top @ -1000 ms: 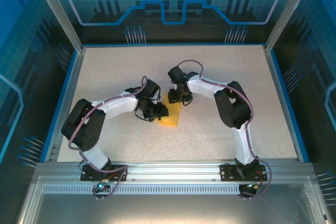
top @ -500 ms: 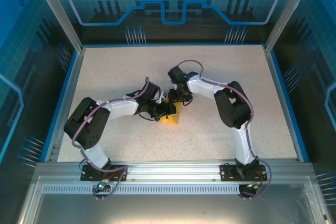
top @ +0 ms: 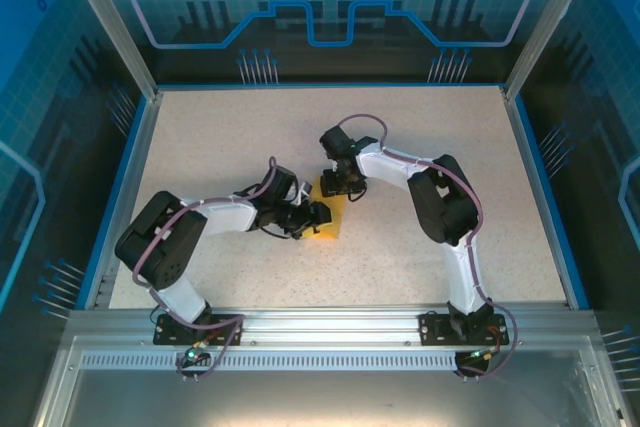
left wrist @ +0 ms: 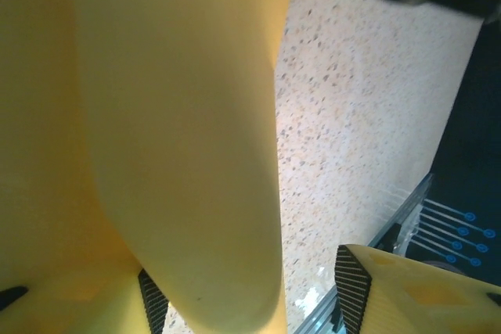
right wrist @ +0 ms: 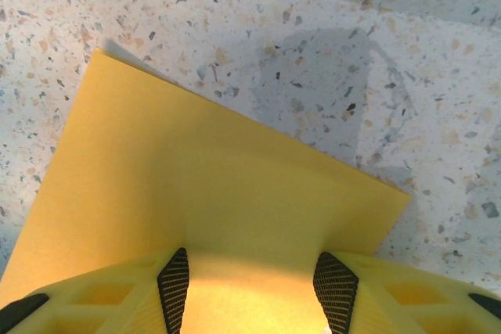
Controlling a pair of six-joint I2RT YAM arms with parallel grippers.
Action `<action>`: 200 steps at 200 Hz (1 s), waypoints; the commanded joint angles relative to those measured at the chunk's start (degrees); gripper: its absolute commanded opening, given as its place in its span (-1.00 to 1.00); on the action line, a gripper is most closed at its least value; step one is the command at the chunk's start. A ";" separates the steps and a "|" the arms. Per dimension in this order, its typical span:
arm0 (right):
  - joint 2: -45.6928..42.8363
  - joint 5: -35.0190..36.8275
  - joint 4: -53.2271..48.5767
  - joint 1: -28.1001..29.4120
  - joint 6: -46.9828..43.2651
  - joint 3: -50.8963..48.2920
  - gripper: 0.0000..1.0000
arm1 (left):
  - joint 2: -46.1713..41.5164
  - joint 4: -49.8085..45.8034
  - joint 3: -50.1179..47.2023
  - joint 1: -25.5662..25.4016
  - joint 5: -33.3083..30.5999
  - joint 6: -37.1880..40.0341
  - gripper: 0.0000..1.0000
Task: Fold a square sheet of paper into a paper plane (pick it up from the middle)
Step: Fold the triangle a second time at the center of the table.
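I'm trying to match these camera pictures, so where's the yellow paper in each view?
Top external: paper in the middle of the table.
Left wrist: paper covers the left half, bulging close to the lens.
Right wrist: paper lies flat, centre to lower left.
Shared landmark: the speckled table surface.
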 commanded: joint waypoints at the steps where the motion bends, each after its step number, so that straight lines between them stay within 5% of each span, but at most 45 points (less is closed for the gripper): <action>1: 4.44 -0.99 -1.87 -0.79 0.97 -3.19 0.05 | -2.89 4.43 -3.03 2.21 -0.71 -3.38 0.19; 135: 4.39 -1.02 -1.87 -0.81 1.09 -3.29 0.05 | -2.50 16.55 -3.85 4.85 8.28 -3.45 0.03; 200: 4.52 -0.96 -2.05 -0.88 1.30 -3.23 0.04 | -1.78 5.16 -2.91 4.91 2.03 -1.45 -0.29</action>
